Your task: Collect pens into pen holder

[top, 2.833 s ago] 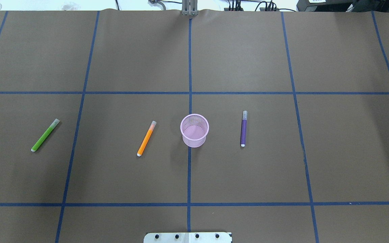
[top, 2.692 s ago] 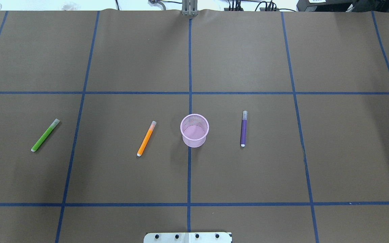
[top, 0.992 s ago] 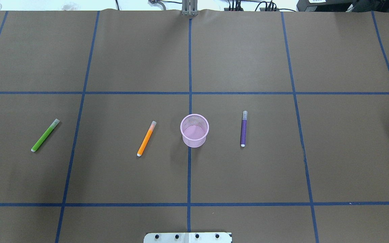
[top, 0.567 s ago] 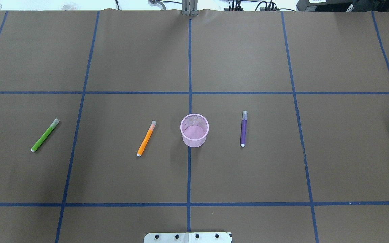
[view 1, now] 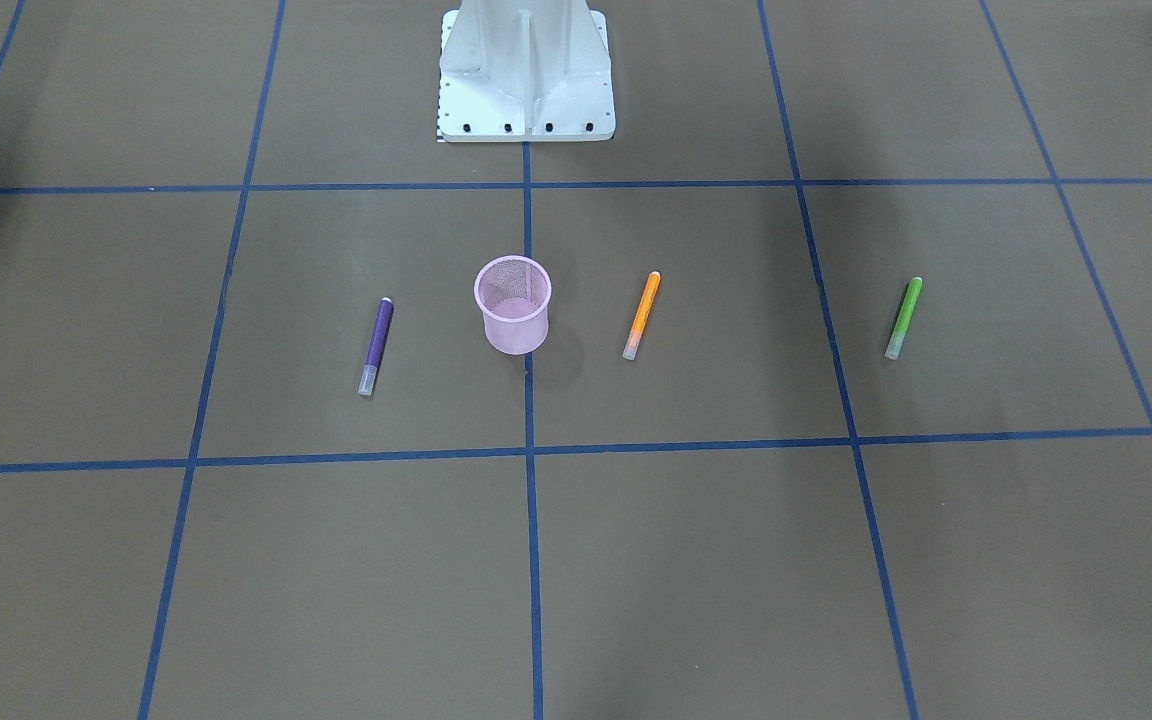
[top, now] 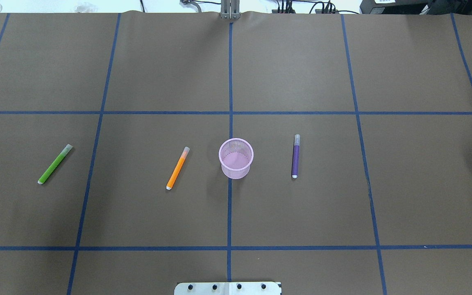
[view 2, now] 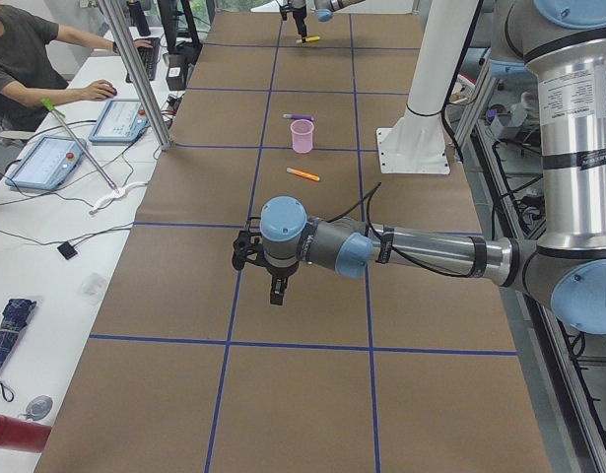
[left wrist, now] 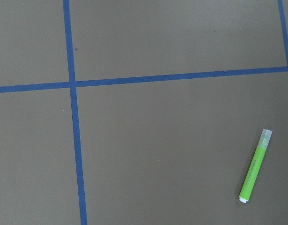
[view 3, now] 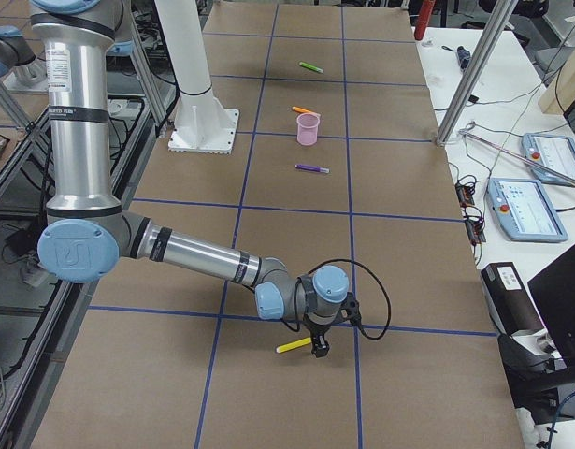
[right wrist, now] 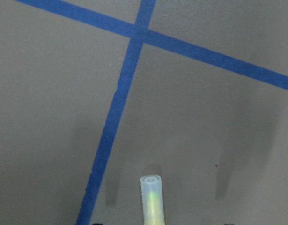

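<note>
Pens: the green pen, orange pen and purple pen lie flat on the brown desk, well apart, in a loose row from left to right in the overhead view. The yellow pen lies flat near the desk's right end, outside that view. All four are outside the cup.
Pen holder: the pink mesh pen holder stands upright at mid-desk on the centre line of blue tape. It is between the orange and purple pens and touches neither.
Left arm: the left arm reaches out low and nearly level over the desk's left end. Its wrist is bent so the left tool points down, hanging clear of the surface.
Left tool state: cannot tell. Its fingers do not show in its wrist view, where the green pen sits off-centre at lower right. The front view cuts the tool to a dark sliver at the edge.
Right arm: the right arm slopes down along the desk's right end, wrist turned down. The right tool is down at the surface over one end of the yellow pen.
Right tool state: closing. Two dark tips barely show at the bottom edge of its wrist view, well apart, with the pen between them and touching neither.
Hidden: both arms lie outside the overhead view. The green pen does not show in the left side view. The yellow pen's body is cut off in the wrist view, leaving only its pale cap end.
</note>
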